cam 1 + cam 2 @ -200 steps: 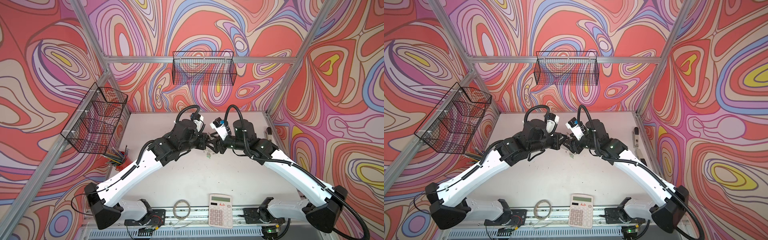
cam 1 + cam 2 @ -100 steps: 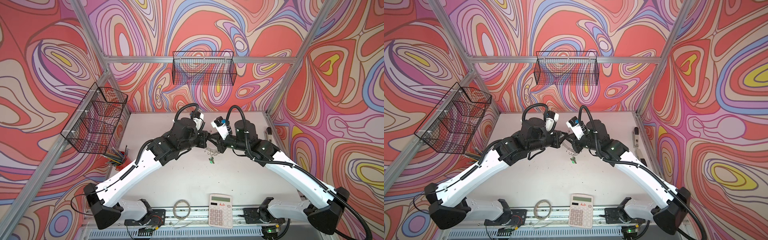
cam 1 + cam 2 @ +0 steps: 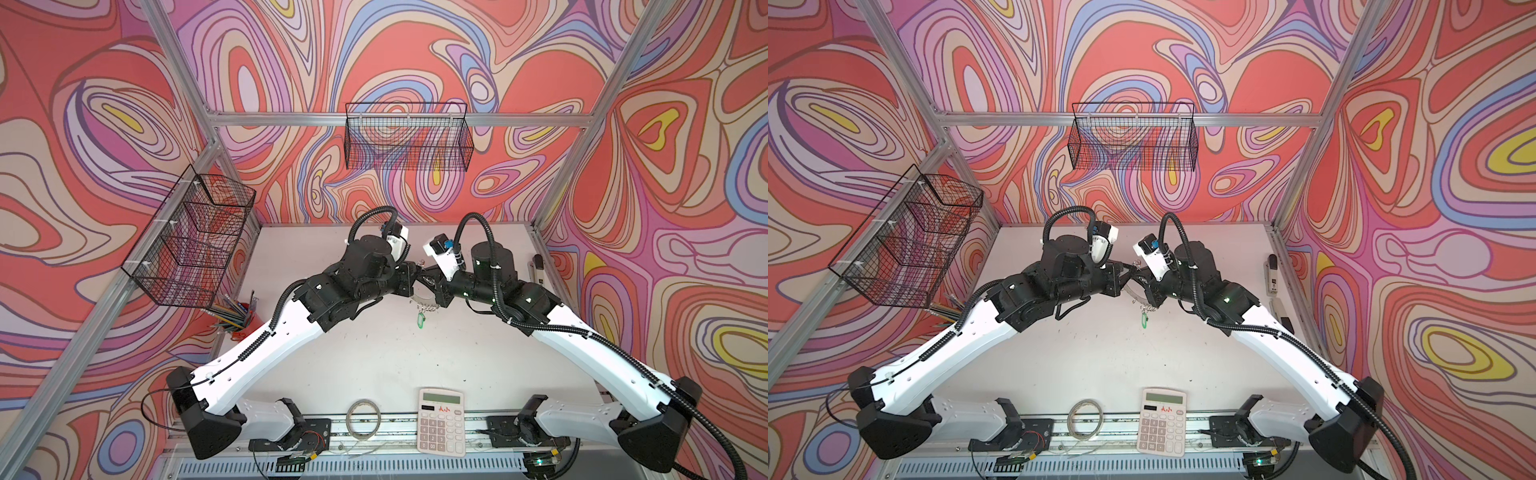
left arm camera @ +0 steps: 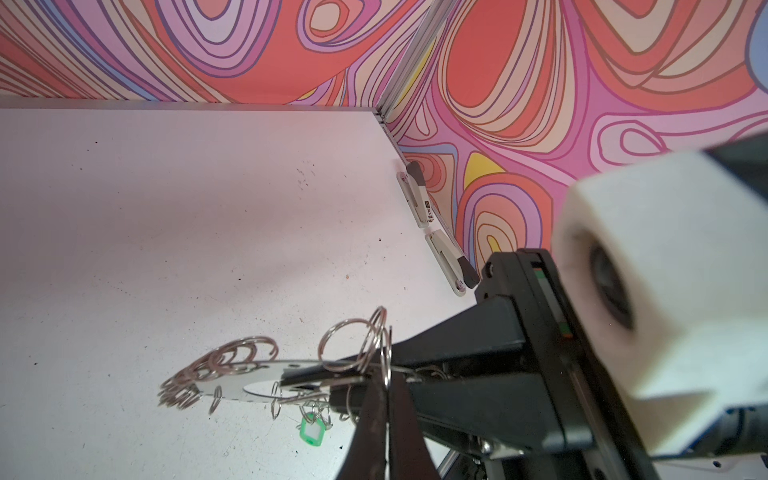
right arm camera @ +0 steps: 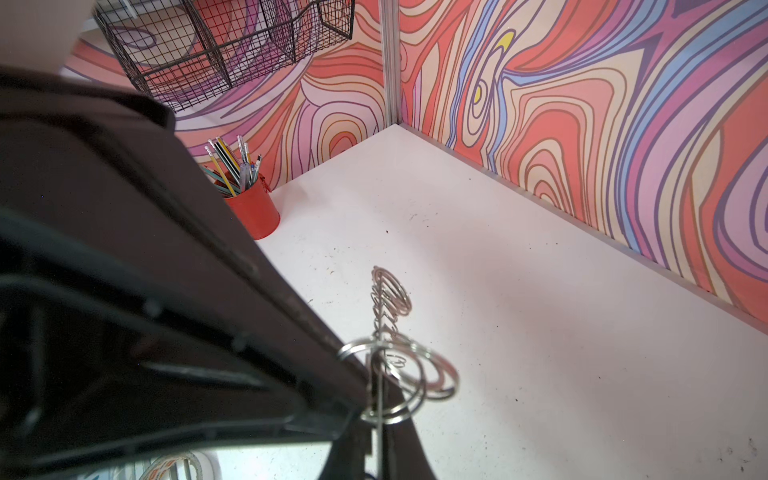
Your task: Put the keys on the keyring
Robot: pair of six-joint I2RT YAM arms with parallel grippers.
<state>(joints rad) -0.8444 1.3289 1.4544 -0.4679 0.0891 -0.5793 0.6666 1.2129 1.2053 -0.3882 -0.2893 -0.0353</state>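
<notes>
- The keyring (image 4: pixel 266 371) is held level over the table (image 4: pixel 166 208), clamped flat in the right gripper (image 4: pixel 299 381) (a green-tagged key (image 4: pixel 311 432) hangs beneath).
- One upright rim loop (image 4: pixel 382 328) is pinched by the left gripper (image 4: pixel 386 386), the nearer.

Bright, even light; soft shadows; close foreground blurred.

Two wire baskets (image 3: pixel 407 141) (image 3: pixel 191 245), two staplers (image 4: pixel 415 199) (image 4: pixel 449 266), one calculator (image 3: pixel 440 419), one tape roll (image 3: pixel 365 401), one keyring (image 4: pixel 257 370), one green-tagged key (image 4: pixel 311 432)

Top views look down overhead; wrist views, close, share the keyring (image 4: pixel 228 388).
</notes>
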